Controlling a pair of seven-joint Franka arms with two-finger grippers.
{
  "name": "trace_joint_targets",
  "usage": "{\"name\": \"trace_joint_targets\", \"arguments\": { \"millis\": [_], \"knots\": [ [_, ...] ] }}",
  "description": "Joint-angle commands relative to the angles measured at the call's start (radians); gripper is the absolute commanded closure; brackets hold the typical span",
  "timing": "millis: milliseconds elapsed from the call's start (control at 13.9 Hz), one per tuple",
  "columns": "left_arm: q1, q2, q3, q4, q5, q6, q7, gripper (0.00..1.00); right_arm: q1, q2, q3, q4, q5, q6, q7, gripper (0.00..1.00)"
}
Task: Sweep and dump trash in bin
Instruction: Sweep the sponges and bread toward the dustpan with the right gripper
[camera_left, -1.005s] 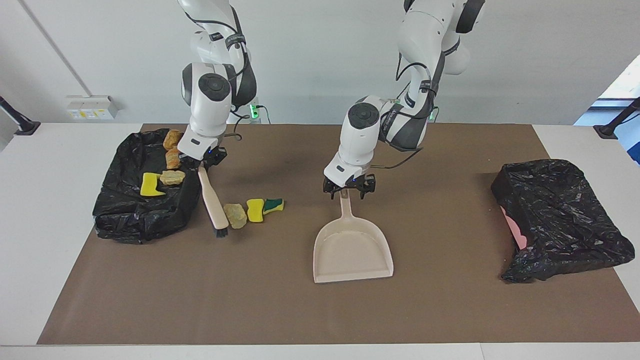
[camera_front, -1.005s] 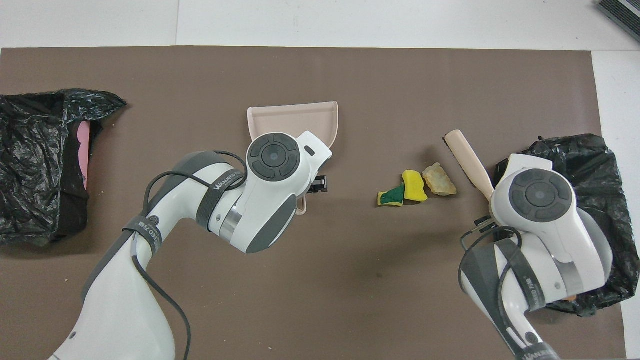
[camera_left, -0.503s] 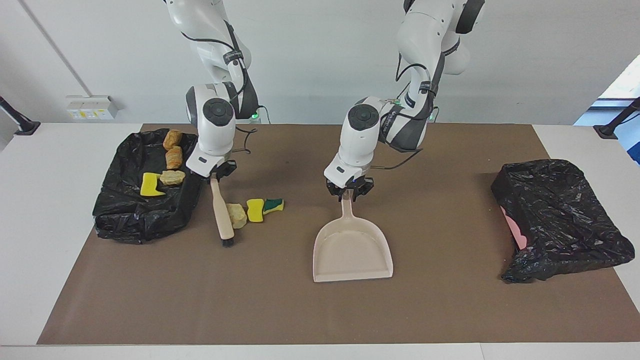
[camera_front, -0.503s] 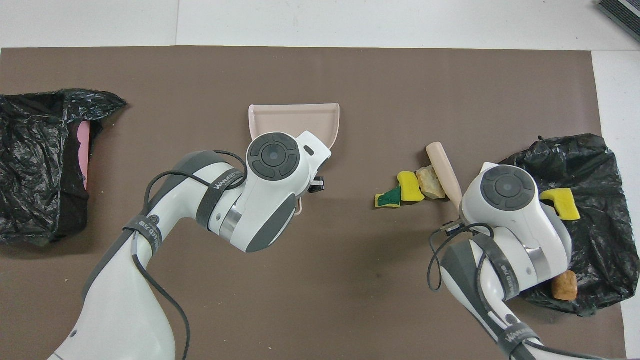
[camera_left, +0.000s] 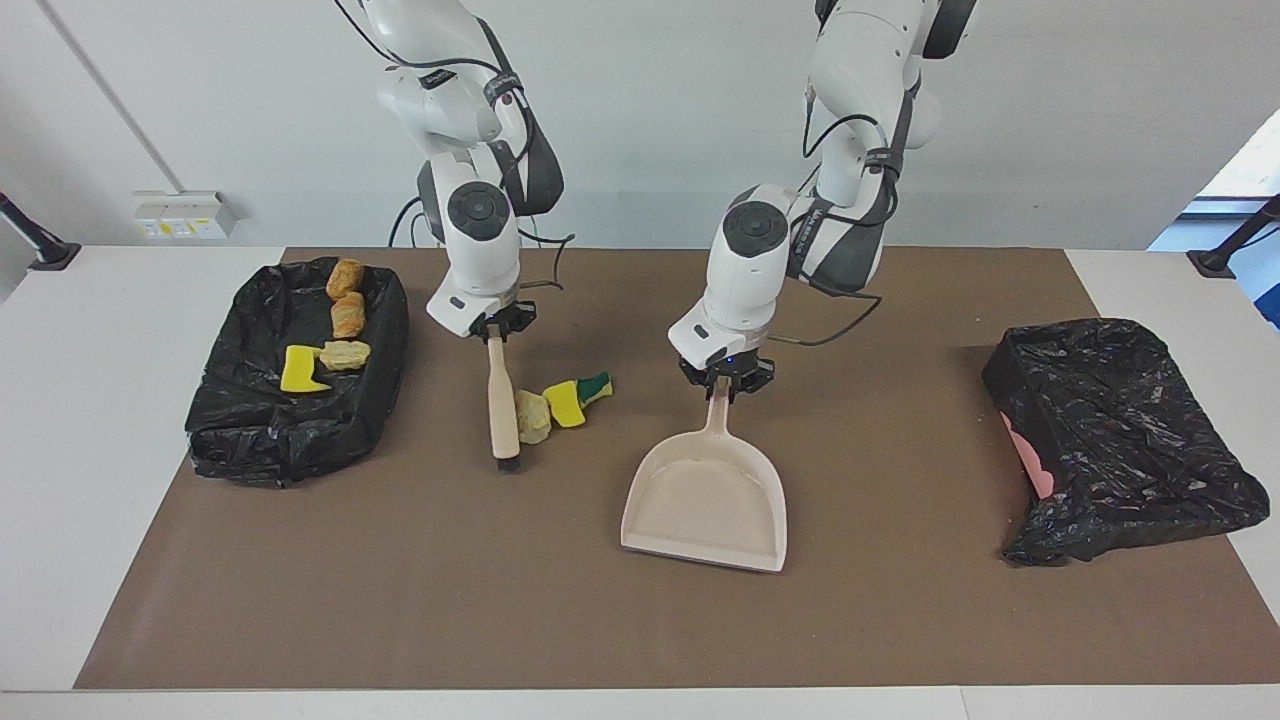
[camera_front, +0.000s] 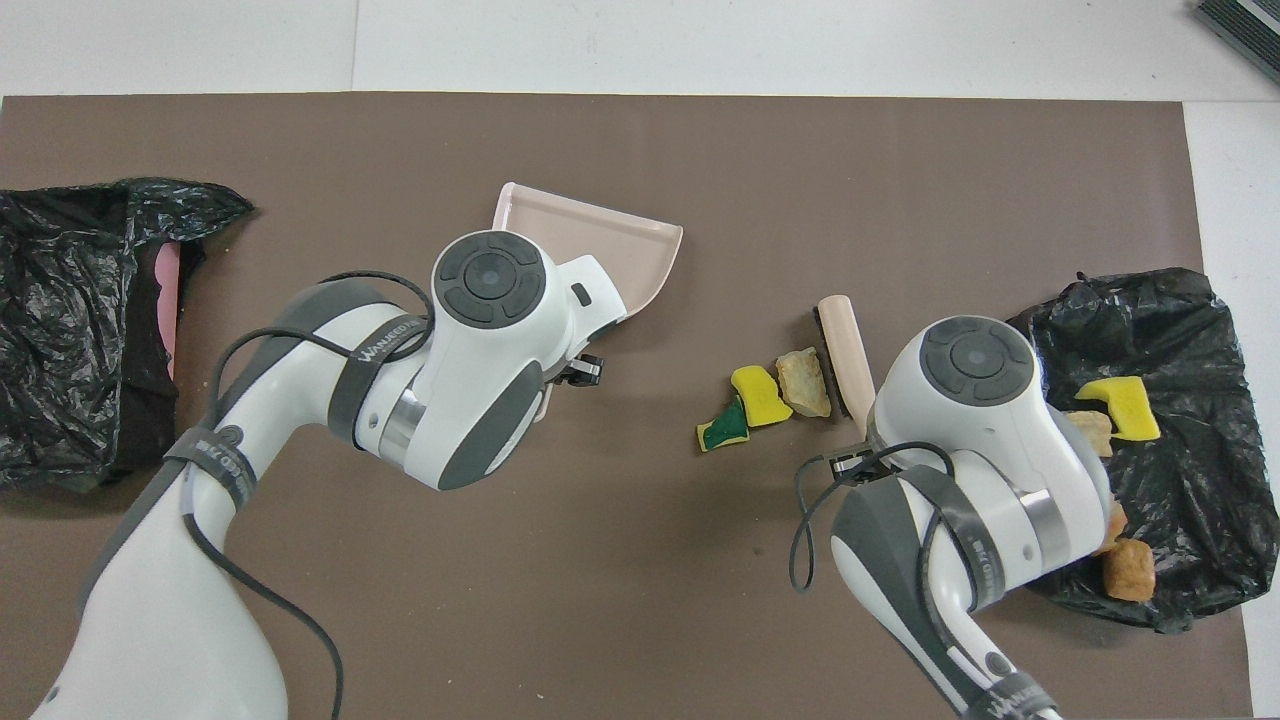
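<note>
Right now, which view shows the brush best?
The facing view: the brush shows whole, from the handle in the right gripper down to the bristles on the mat, touching the beige chunk. Overhead, the right arm hides its handle end; only the head end shows.

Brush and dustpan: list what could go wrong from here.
1. The three scraps lie bunched against the brush, well short of the dustpan; a sideways push may scatter them past its mouth.
2. The dustpan is tilted in the left gripper, so scraps could slip under its lip.
3. The right gripper holds only the brush's handle tip; the brush may twist.
</note>
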Motion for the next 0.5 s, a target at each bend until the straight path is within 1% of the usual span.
{"name": "trace_joint_targets", "arguments": {
  "millis": [0,72,144,215,287,359,431],
  "knots": [
    [0.055,-0.069,-0.003,-0.021,0.025,-0.101,0.258,1.00,-0.006,-0.065,0.001,0.041,-0.040,-0.099,0.006,1.00],
    [0.062,-0.080,-0.003,-0.022,0.025,-0.139,0.341,1.00,-0.011,-0.082,0.000,0.007,-0.069,-0.087,-0.029,1.00],
    [0.067,-0.081,-0.003,-0.025,0.026,-0.150,0.387,1.00,-0.038,-0.087,-0.003,-0.019,-0.079,-0.050,-0.100,1.00],
    [0.075,-0.087,-0.003,-0.045,0.028,-0.135,0.421,1.00,-0.081,-0.085,-0.003,-0.047,-0.094,-0.003,-0.195,1.00],
    [0.085,-0.094,-0.003,-0.057,0.038,-0.133,0.484,1.00,-0.092,-0.073,-0.003,-0.076,-0.108,0.040,-0.260,1.00],
    [0.088,-0.100,-0.003,-0.073,0.057,-0.133,0.583,1.00,-0.092,-0.067,-0.002,-0.111,-0.116,0.098,-0.265,1.00],
    [0.088,-0.113,-0.003,-0.094,0.078,-0.129,0.668,1.00,-0.085,-0.064,0.000,-0.123,-0.117,0.112,-0.259,1.00]
  ]
}}
